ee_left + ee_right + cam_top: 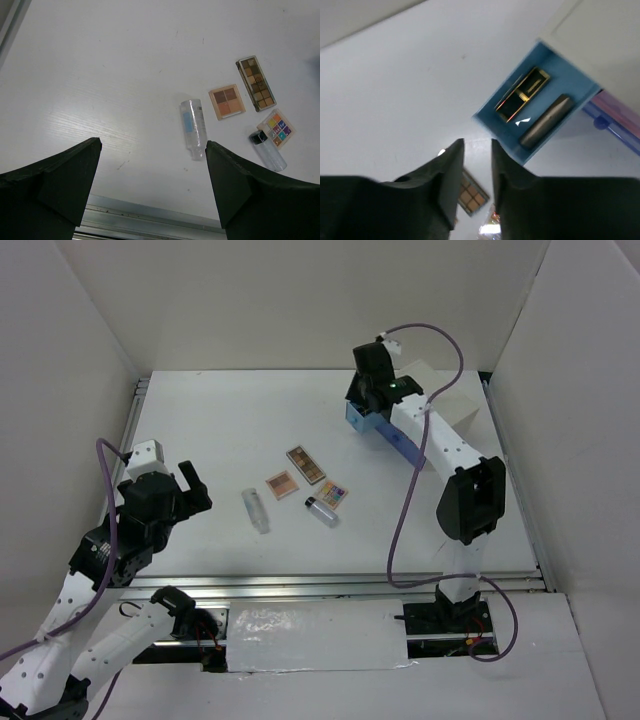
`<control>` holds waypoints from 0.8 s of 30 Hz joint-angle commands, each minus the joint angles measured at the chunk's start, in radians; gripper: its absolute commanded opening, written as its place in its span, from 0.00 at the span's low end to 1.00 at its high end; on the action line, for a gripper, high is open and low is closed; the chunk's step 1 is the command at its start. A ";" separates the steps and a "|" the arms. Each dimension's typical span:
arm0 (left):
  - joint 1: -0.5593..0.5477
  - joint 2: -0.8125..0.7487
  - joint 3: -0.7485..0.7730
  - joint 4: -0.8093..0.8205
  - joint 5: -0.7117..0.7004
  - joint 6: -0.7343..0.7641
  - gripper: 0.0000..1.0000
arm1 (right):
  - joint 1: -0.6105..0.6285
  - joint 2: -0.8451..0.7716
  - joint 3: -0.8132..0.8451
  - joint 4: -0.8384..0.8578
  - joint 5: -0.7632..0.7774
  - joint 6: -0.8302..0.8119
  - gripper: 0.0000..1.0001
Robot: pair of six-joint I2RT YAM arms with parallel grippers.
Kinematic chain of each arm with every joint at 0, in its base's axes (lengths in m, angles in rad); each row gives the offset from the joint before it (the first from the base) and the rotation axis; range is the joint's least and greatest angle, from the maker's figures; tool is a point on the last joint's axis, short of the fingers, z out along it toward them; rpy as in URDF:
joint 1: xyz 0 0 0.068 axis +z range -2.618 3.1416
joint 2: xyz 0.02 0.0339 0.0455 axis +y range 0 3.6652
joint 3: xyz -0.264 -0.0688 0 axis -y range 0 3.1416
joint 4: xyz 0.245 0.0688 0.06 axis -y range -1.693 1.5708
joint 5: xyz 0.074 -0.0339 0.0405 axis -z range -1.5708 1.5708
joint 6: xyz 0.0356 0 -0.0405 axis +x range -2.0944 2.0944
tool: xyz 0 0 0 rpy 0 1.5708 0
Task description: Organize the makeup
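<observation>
Right gripper (477, 146) hovers above the open pale-blue plastic drawer (559, 75) of the white box (600, 35), which stands at the far right of the white table (220, 420). Its black fingers stand a narrow gap apart, with nothing between them. Inside that drawer lie the gold-and-black lipstick (522, 95) and, just beside it, a slim grey-bronze stick (545, 120), both lengthwise. A pink drawer (620, 112) shows next to the blue one.

Left gripper (152, 145) hangs over the near left part of the table, jaws spread wide and empty.

On the middle of the table sits a loose cluster of makeup. The long brown eyeshadow palette (256, 83) is farthest from the arms, with the square peach eyeshadow palette (227, 101) just beside it. The small multicoloured eyeshadow palette (276, 128) lies near both. A clear tube with a blue label (194, 127) lies on its side to the left of the peach palette, apart from it. A small clear bottle with a black cap (267, 150) lies just beside the multicoloured palette.
</observation>
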 commanded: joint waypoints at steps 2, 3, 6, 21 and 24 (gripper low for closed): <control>0.005 -0.006 -0.005 0.038 -0.001 0.025 0.99 | 0.117 -0.055 -0.102 0.086 -0.103 -0.203 0.27; 0.005 -0.005 -0.007 0.038 0.001 0.025 0.99 | 0.140 -0.047 -0.110 0.083 -0.108 -0.232 0.17; 0.005 0.001 -0.007 0.041 0.006 0.026 0.99 | 0.153 -0.004 -0.133 0.080 -0.050 -0.320 0.09; 0.005 0.004 -0.007 0.041 0.007 0.028 0.99 | 0.070 0.249 0.196 -0.049 0.222 -0.446 0.09; 0.005 0.008 -0.007 0.042 0.010 0.031 1.00 | 0.064 0.264 0.204 -0.043 0.232 -0.458 0.09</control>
